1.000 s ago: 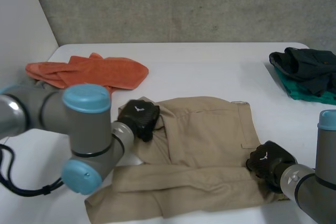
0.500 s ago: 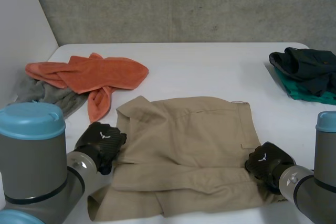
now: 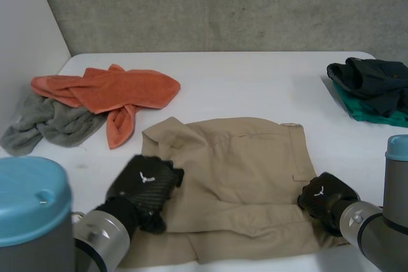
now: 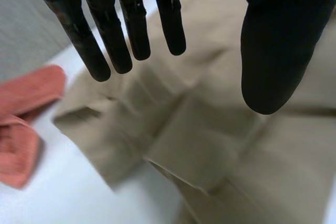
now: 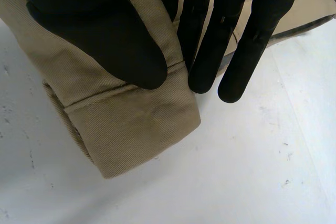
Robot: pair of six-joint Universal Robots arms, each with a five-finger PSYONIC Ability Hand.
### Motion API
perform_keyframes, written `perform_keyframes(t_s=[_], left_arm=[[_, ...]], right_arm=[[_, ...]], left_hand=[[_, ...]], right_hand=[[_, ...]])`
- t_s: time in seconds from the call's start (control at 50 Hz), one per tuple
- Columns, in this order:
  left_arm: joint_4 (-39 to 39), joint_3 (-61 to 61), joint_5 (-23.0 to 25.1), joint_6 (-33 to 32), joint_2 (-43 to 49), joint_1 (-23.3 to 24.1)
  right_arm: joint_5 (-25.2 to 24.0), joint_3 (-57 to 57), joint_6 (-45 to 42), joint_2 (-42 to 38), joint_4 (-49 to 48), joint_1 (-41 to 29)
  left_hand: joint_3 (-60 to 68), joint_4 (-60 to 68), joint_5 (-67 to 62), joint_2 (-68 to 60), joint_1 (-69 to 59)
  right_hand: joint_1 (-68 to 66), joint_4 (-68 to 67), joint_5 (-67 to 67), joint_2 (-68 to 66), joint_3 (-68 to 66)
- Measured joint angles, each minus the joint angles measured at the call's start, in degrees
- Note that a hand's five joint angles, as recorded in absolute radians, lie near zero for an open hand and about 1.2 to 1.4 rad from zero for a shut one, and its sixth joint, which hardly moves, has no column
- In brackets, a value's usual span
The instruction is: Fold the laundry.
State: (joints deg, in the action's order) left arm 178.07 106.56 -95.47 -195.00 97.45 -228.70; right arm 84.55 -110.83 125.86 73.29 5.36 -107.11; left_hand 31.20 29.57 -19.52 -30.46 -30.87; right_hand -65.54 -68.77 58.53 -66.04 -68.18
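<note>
Khaki trousers [image 3: 236, 170] lie folded on the white table [image 3: 255, 81], waistband toward the right. My left hand [image 3: 143, 188] hovers over their near left part. Its fingers [image 4: 131, 30] are straight and spread, open, with the khaki cloth [image 4: 199, 145] below the palm and nothing held. My right hand [image 3: 325, 199] rests at the trousers' near right corner. There its thumb [image 5: 105, 35] and fingers pinch a hemmed edge of the khaki cloth [image 5: 131, 124], shut on it.
An orange towel [image 3: 108, 90] and a grey cloth [image 3: 48, 125] lie at the back left; the orange towel [image 4: 21, 108] is beyond my left fingertips. A pile of dark and green clothes [image 3: 373, 87] sits at the right edge.
My left hand drew back from the trousers' far left corner to their near left side, let go of the cloth and opened. The right hand stayed put.
</note>
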Motion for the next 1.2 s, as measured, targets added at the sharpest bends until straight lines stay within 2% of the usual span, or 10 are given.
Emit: perform_keyframes(t_s=[0.08,0.16,0.2,0.36,0.58,0.74,0.84,1.0,1.1,1.2], left_arm=[[0.0,-0.2,0.1,0.4,4.4,0.4],[0.1,-0.8,-0.7,0.1,7.3,0.3],[0.2,-1.3,-1.4,-0.1,7.8,0.2],[-2.0,-3.2,-3.9,-0.6,0.3,0.4],[-19.4,-10.6,-3.8,-3.8,-17.8,3.0],[-21.1,-16.9,-3.8,-4.1,-20.3,4.1],[-20.3,-16.6,-3.7,-4.1,-17.3,4.2],[-15.6,-16.7,-3.8,-4.3,-3.2,3.3],[-8.9,-24.2,-3.9,-5.4,9.2,-0.5],[-1.6,-36.5,-3.7,-10.6,18.0,-3.8]], right_arm=[[0.0,0.0,0.0,0.3,0.0,0.0],[0.1,0.1,0.0,1.0,0.2,0.2],[0.3,0.1,0.0,1.8,0.4,0.3],[0.8,1.4,-0.7,9.5,4.6,0.8],[0.0,11.8,-0.8,28.7,18.4,0.7],[-0.6,17.4,-0.5,32.8,20.2,0.5],[-1.8,17.2,-0.4,31.5,20.1,0.7],[-2.0,16.8,-0.6,19.9,19.7,0.7],[-1.5,22.4,0.0,7.8,17.6,0.3],[-0.3,31.4,1.5,0.0,11.0,0.1]], left_hand=[[1.7,2.2,-2.4,-2.0,-1.9],[29.2,31.0,-30.7,-31.0,-31.4],[35.5,37.8,-36.6,-36.9,-34.4],[36.5,38.9,-36.7,-37.9,-34.4],[36.7,39.1,-37.3,-38.1,-34.4],[37.0,39.2,-37.7,-38.2,-34.4],[37.0,39.2,-37.7,-38.2,-34.4],[37.0,39.2,-37.7,-38.2,-34.4],[37.0,39.2,-37.7,-38.2,-34.4],[37.0,39.2,-37.7,-38.2,-34.4]], right_hand=[[0.0,0.0,0.0,0.0,0.0],[0.0,0.0,0.0,0.0,0.0],[0.0,0.0,0.0,0.0,-0.3],[0.0,0.0,0.0,-0.2,-0.4],[0.0,0.0,0.0,-0.2,-0.4],[0.0,0.0,0.0,-0.2,-0.4],[0.0,0.0,0.0,-0.2,-0.4],[0.0,0.0,0.0,-0.2,-0.4],[0.0,0.0,0.0,-0.2,-0.4],[0.0,0.0,0.0,-0.2,-0.4]])
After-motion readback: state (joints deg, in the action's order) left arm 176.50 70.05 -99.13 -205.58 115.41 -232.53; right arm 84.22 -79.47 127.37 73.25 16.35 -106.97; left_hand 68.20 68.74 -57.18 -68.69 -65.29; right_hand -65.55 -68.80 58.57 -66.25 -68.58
